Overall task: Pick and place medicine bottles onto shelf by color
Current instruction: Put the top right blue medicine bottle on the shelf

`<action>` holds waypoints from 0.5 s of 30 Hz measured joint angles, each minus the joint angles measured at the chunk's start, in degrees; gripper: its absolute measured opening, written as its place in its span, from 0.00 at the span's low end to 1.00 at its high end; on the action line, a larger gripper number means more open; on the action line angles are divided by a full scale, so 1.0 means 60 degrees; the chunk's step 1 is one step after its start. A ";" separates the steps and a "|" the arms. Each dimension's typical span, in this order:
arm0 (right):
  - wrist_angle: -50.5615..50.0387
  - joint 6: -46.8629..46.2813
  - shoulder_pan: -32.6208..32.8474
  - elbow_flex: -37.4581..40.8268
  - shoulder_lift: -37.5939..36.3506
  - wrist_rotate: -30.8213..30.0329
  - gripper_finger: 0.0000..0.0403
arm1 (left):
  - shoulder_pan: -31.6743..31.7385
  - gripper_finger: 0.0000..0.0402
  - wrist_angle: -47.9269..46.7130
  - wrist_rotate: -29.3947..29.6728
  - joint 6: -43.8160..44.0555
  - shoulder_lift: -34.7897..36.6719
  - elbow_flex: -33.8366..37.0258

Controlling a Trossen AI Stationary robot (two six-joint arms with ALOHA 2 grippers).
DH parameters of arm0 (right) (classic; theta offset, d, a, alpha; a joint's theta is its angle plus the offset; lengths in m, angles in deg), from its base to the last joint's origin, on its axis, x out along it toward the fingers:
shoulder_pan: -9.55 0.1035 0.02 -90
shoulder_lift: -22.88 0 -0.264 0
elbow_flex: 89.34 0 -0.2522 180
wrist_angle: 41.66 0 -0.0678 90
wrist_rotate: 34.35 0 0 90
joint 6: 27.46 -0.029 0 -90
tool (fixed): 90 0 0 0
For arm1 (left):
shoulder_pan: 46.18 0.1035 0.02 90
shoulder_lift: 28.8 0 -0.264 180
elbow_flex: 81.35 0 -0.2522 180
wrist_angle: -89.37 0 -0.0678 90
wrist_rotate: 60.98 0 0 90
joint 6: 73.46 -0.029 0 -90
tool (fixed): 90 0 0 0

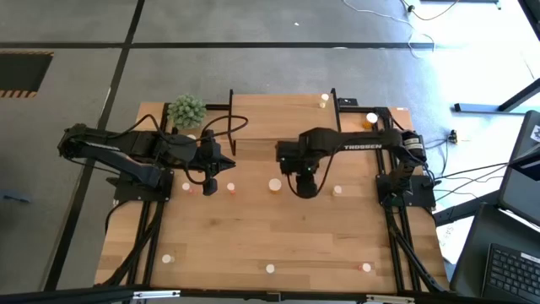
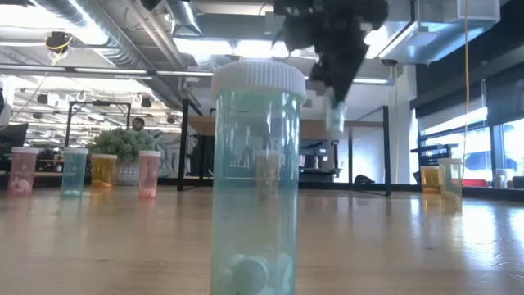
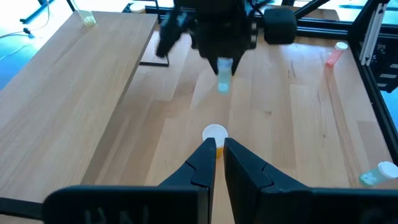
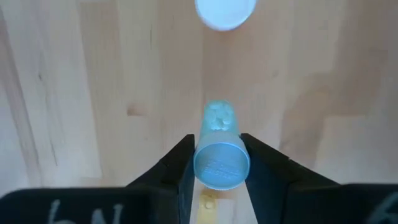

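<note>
translucent blue cylindrical bottle (image 4: 219, 155); smooth plastic

Wooden table (image 1: 253, 245) carries scattered bottles (image 1: 275, 185) (plus plant (image 1: 186, 111)).

The big bottle (image 2: 258, 176) is cut off at the bottom in the low view. It hides most of the bottle (image 2: 267, 172) behind it. Above it, the right gripper (image 2: 336, 57) is a dark blur, cut off at the top.

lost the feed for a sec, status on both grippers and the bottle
Right gripper shut on blue bottle, lifted mid-table. Left gripper shut, empty. Orange bottle stands just ahead.
</note>
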 joint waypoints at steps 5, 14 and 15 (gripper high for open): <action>-0.0461 -0.0060 -0.0147 -0.1153 0.0000 -0.0453 0.30 | 0.0000 0.07 0.0000 0.0000 0.0000 0.0000 0.0000; -0.0585 -0.0014 -0.0918 -0.2852 0.0000 -0.1486 0.30 | 0.0004 0.07 0.0000 0.0000 0.0000 0.0004 0.0000; -0.0585 0.0006 -0.1055 -0.2999 0.0000 -0.1517 0.30 | 0.0004 0.07 0.0000 0.0000 0.0000 0.0002 0.0000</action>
